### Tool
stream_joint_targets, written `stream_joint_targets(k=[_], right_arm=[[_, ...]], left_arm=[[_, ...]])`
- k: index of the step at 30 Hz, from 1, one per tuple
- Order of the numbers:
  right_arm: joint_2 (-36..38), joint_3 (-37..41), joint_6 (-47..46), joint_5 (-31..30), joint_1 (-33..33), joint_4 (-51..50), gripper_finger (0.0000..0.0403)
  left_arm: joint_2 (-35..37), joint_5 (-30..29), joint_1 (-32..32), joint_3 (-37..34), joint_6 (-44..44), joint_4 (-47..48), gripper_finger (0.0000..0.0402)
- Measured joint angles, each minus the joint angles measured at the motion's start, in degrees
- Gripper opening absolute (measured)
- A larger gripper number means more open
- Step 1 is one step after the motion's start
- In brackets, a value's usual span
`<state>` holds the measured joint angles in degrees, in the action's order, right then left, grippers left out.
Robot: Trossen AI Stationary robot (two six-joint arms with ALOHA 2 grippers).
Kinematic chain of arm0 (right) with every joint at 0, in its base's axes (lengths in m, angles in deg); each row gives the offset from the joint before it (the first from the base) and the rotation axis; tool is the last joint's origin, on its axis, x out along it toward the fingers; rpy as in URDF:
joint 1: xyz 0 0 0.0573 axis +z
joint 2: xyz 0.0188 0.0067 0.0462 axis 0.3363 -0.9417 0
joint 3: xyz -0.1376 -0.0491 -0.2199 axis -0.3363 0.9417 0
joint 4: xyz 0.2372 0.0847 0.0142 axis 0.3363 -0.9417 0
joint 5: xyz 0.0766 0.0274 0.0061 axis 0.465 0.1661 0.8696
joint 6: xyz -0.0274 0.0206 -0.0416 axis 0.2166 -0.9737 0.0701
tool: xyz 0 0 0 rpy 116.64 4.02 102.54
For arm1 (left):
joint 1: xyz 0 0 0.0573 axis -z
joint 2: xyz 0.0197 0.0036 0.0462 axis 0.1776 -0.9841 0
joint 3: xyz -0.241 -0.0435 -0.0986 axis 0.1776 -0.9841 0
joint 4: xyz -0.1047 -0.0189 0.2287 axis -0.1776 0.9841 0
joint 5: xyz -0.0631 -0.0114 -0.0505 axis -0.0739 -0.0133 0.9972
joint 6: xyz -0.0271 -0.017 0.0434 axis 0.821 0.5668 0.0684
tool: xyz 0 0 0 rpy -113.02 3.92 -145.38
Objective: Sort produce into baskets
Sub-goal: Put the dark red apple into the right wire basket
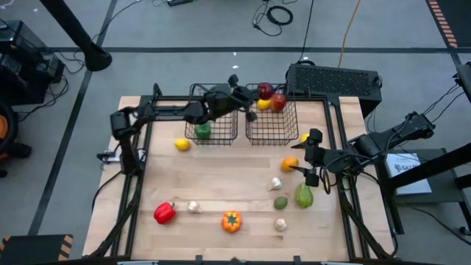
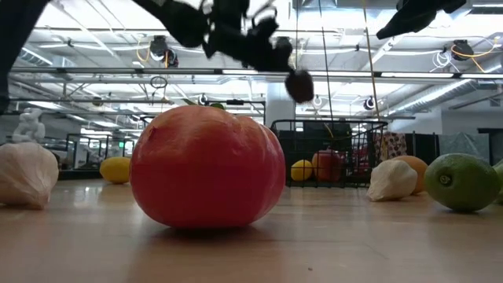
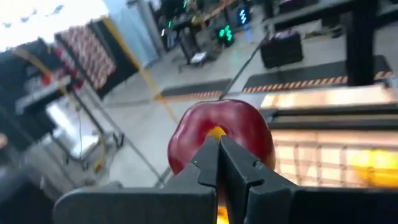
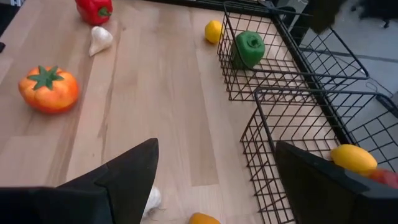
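Above the right basket (image 1: 271,121), left fingers (image 3: 219,163) pinch a red apple (image 3: 221,134); right fingers (image 4: 134,171) spread.

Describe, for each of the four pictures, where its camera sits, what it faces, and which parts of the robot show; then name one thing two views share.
High view: overhead, facing down at a slant on table; both arms.
Low view: tabletop height, facing orange pepper; arms overhead.
Left wrist: behind shut left tool holding red apple.
Right wrist: above table, past open right tool, facing baskets.
Shared: the orange pepper shows in the low and right wrist views.
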<state>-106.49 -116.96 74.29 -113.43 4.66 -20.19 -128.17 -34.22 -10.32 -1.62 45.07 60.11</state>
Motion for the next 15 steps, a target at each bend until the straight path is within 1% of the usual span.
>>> stream_joint_targets(k=[3, 7, 15], right_arm=[[0.0, 0.0, 0.1, 0.0, 0.0, 0.0, 0.0313], [0.0, 0.0, 0.2, 0.0, 0.0, 0.0, 0.0313], [0.0, 0.0, 0.4, 0.1, 0.0, 0.0, 0.0313]], left_arm=[[-3.0, 0.9, -2.1, 0.0, 3.3, -0.4, 0.0005], [-5.6, 2.5, -3.4, 0.0, 6.0, -0.3, 0.0005], [-7.8, 2.4, -3.5, 0.0, 6.4, 0.6, 0.0011]])
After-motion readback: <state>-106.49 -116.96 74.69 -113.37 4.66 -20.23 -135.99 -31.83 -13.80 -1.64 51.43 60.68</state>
